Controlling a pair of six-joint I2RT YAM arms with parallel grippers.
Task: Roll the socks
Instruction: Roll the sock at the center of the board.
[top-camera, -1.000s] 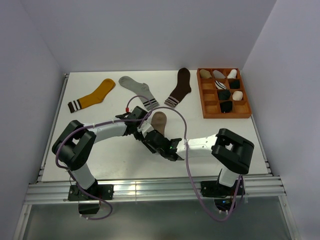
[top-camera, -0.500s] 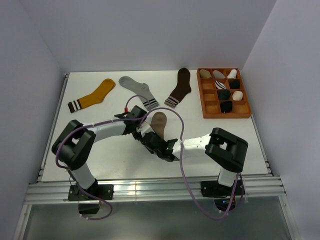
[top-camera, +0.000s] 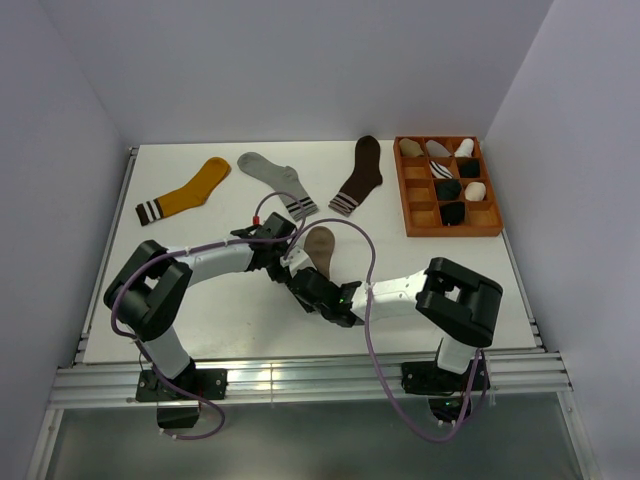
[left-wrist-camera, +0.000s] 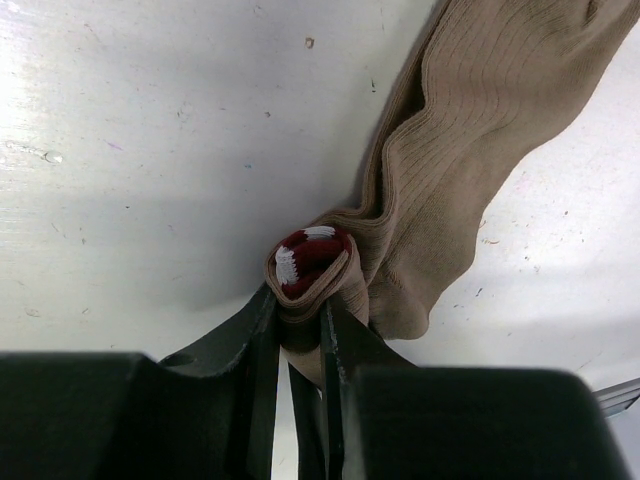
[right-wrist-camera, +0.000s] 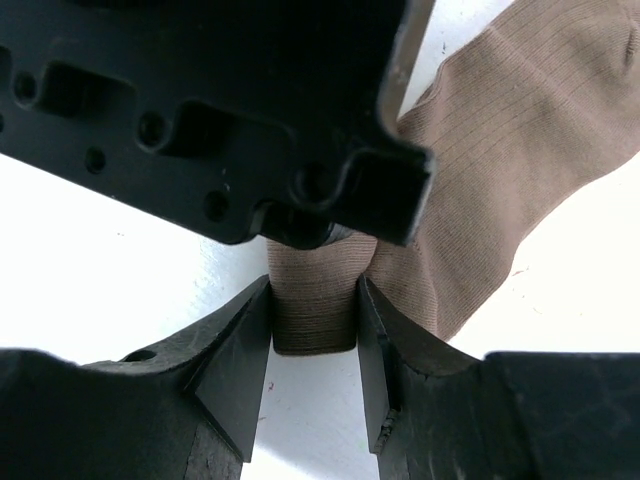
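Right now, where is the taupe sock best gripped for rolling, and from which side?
Grip the taupe sock at its rolled cuff, across the roll, from the near side: it is a thick bundle, while the foot is thin and loose.

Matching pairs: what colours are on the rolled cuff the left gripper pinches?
Maroon and white cuff, wrapped in taupe; left wrist view shows it best.
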